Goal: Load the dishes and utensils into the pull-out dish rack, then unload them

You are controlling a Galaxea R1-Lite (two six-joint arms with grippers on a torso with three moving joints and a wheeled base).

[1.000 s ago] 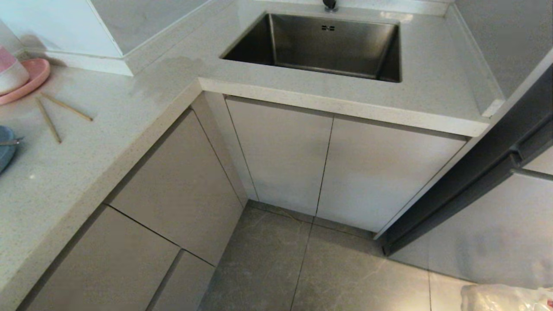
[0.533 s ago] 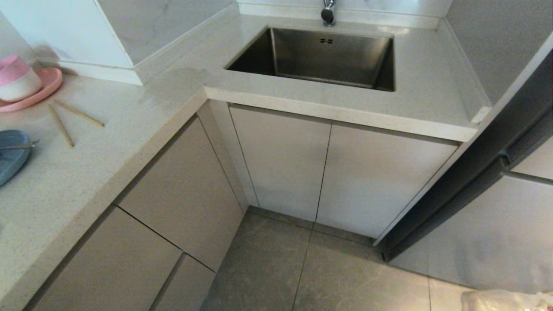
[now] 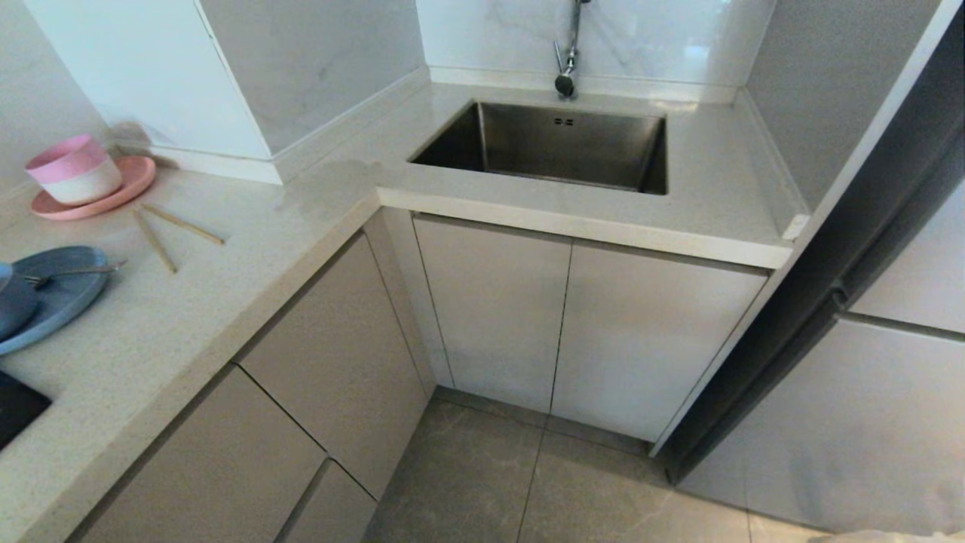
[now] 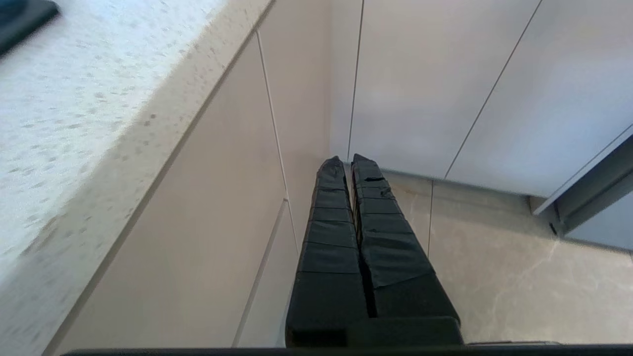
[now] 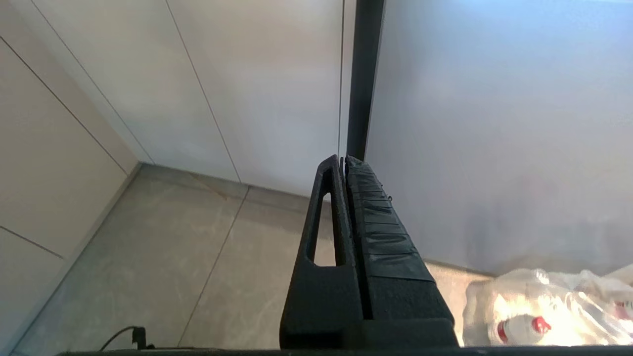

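While both arms are hanging low by the cabinet fronts, the left gripper (image 4: pixel 347 160) and right gripper (image 5: pixel 342 159) are sitting clenched, grasping nothing. On the table (image 3: pixel 151 332), far left, the pale-blue plate (image 3: pixel 64 298) is carrying the silver utensil (image 3: pixel 75 272), with the blue bowl (image 3: pixel 11 305) cut off at the frame edge. 2 chopsticks (image 3: pixel 167 232) are lying just beside the pink plate (image 3: pixel 113 197) holding the pink-and-white bowl (image 3: pixel 74 170). Drawer fronts are showing shut, rack not visible. The sink (image 3: pixel 554 147) is sitting farther right.

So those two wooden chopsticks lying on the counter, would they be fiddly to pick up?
Probably. The chopsticks look thin and lie flat on the countertop, leaving little to get under. They seem stiff and light, so a nudge may make them skid or roll. They lie splayed apart, so taking both together looks awkward.
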